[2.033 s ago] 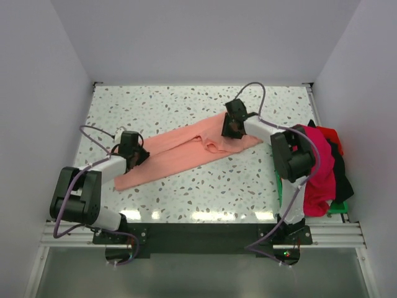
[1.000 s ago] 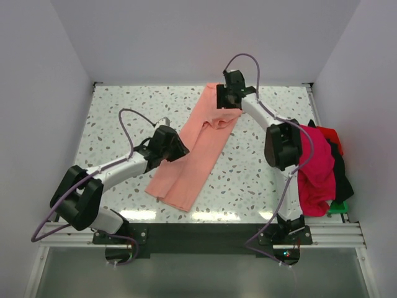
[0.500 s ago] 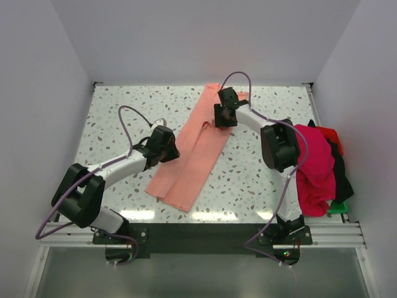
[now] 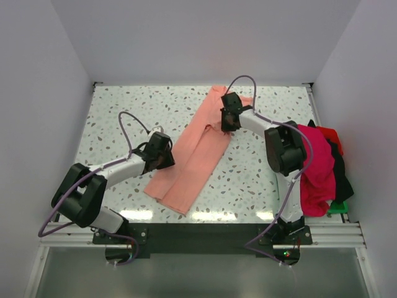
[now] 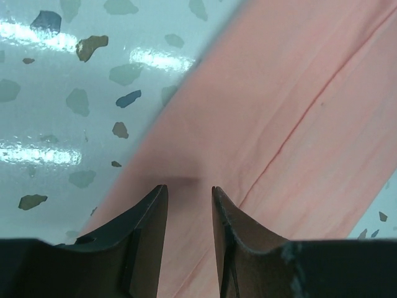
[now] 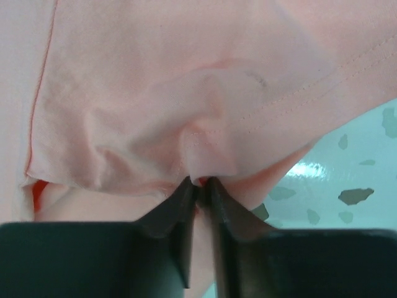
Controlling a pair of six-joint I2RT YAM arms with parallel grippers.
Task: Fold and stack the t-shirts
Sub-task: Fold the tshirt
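The salmon-pink t-shirt (image 4: 197, 146) lies as a long diagonal strip mid-frame and looks thin, limp and light. The right gripper (image 6: 200, 184) is clenched on a bunched fold at its upper end. The left gripper (image 5: 188, 192) hovers released over the lower-left edge. Hems probably hold best.

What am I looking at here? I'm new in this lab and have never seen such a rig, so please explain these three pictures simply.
These are two robot arms bolted to a speckled table. The wide picture looks down from above and behind them; the two close-ups come from cameras on their wrists. A salmon-pink t-shirt lies on the table as a long strip. The right gripper is shut, pinching a fold of that shirt at its far end. The left gripper is open over the shirt's left edge, holding nothing. At the right edge more shirts, magenta, red and black, are heaped.
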